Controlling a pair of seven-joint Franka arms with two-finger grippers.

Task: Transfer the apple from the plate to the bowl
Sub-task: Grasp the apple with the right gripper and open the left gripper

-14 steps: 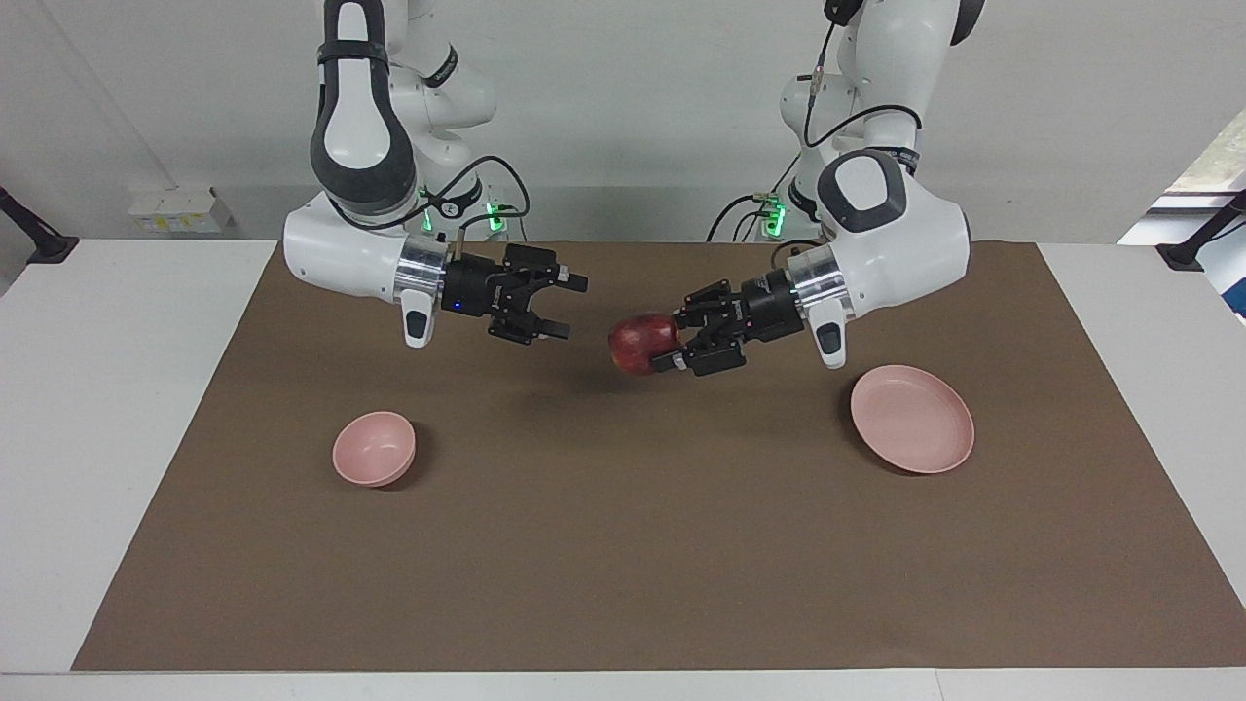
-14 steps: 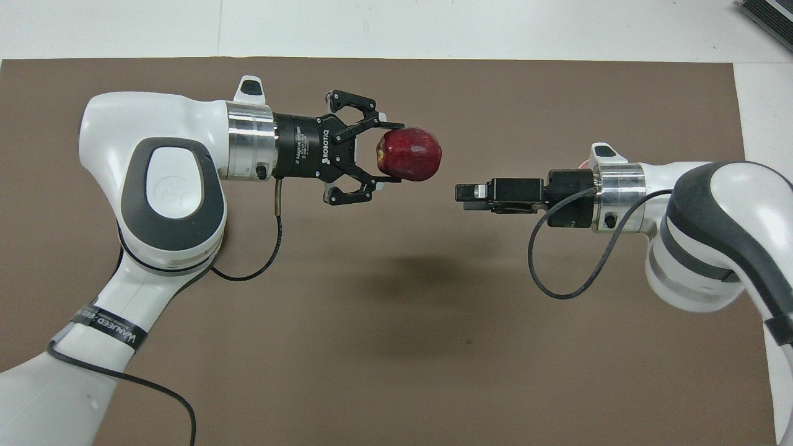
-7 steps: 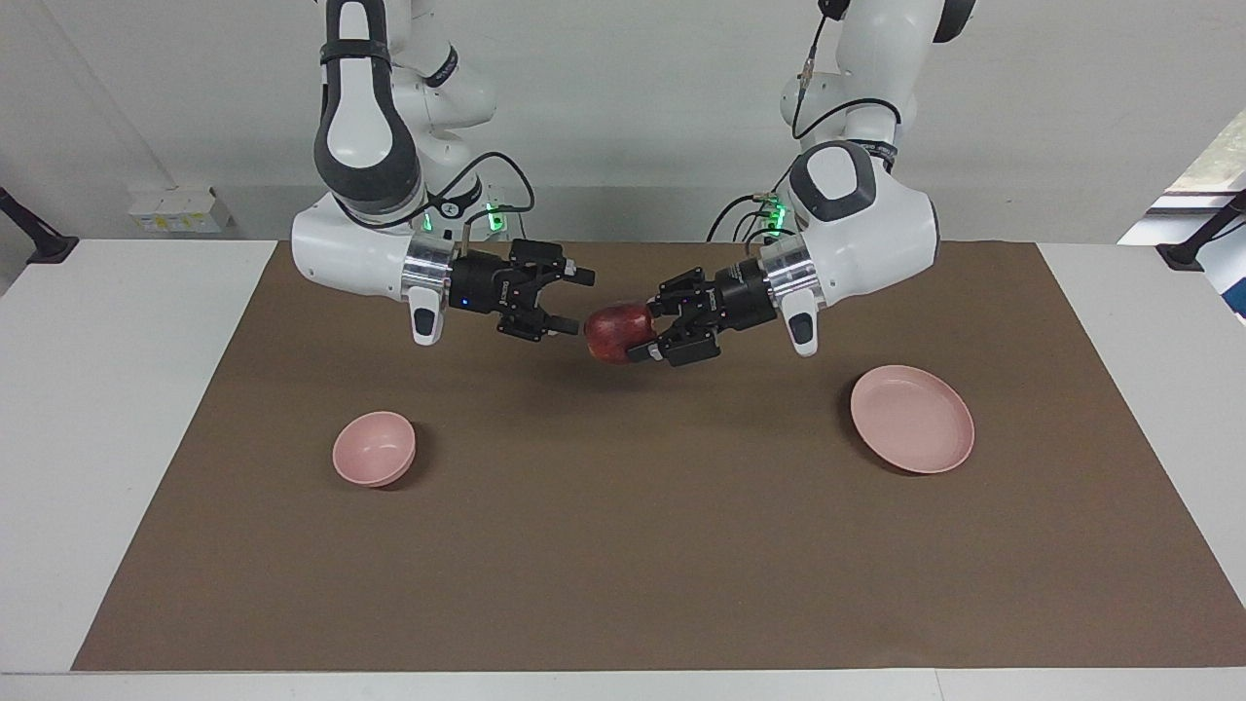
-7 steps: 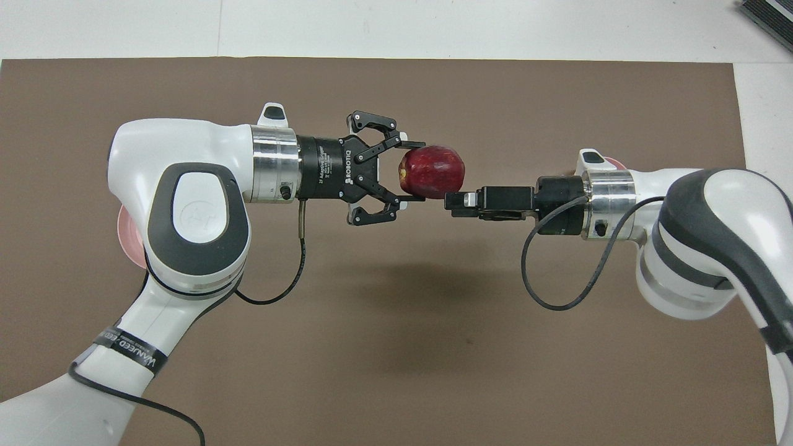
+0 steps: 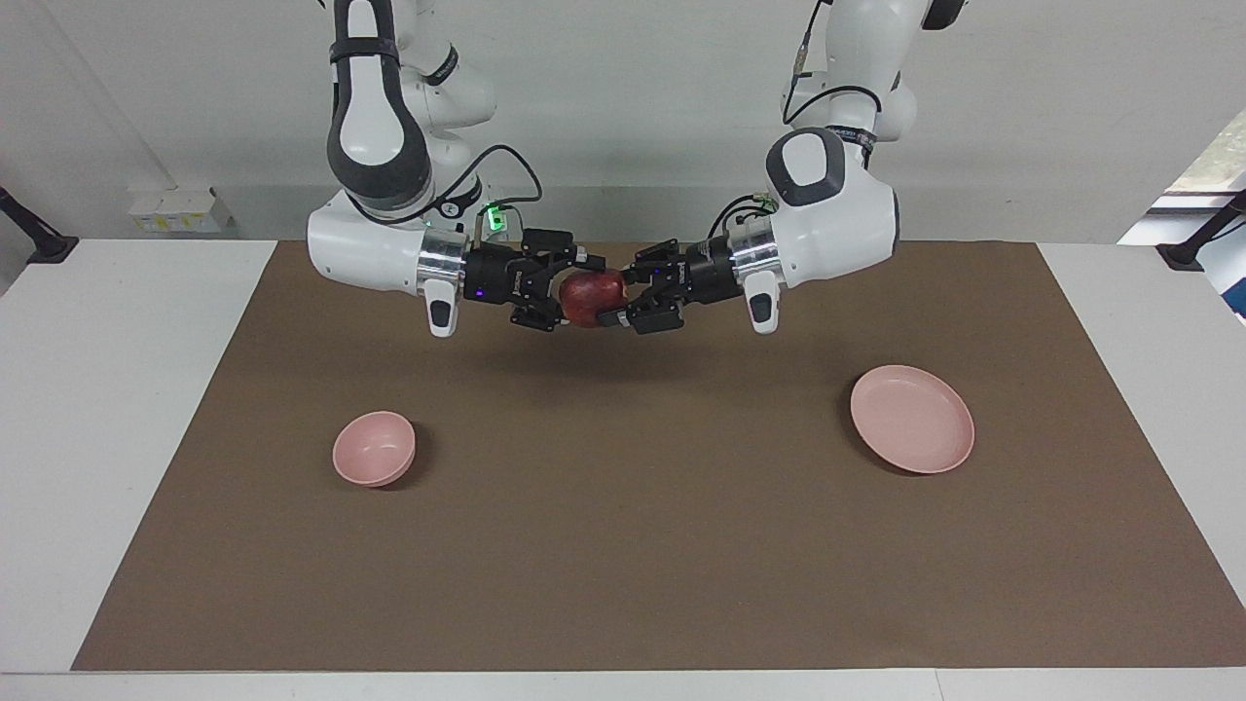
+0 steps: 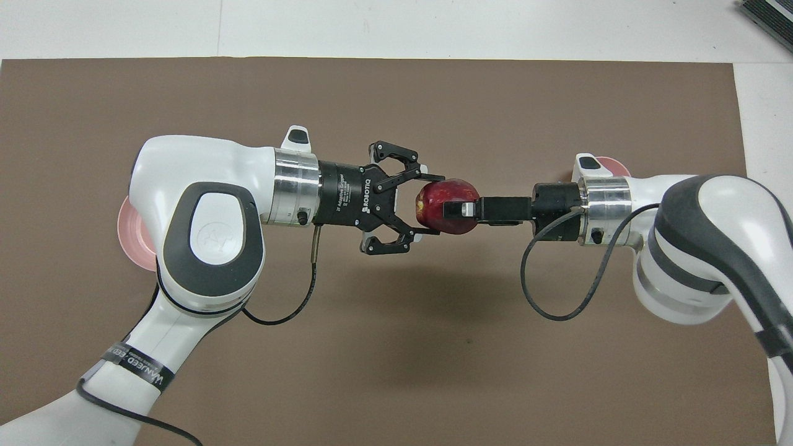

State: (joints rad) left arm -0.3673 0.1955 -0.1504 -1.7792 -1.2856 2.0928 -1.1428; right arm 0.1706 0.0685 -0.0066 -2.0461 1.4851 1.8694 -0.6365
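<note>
— Left fingers [image 6: 433, 181]?
— Clamped on the apple [image 5: 584, 297], one on each side, up in the air over the brown mat [image 5: 623, 545].
— And the right fingers [image 6: 461, 210]?
— Spread wide, one above the apple and one below, as seen in the facing view. Cannot tell whether touching the fruit or just clear of it.
— Left gripper [image 5: 611, 299] itself?
— Level, pointing toward the right arm's end, apple at its tip. Seen from above, dark red skin with a pale patch facing the left wrist.
— Right gripper [image 5: 563, 292]?
— Level too, pointing back at the left one, so the two meet nose to nose around the apple over the mat's middle, at the robots' end.
— Plate [image 5: 912, 419]?
— Flat on the mat toward the left arm's end, nothing on it, well apart from the apple.
— Bowl [image 5: 374, 448]?
— On the mat toward the right arm's end, nothing in it. From above, mostly hidden under the right wrist.
— Tabletop [image 5: 117, 409]?
— White, showing at both ends past the mat.
</note>
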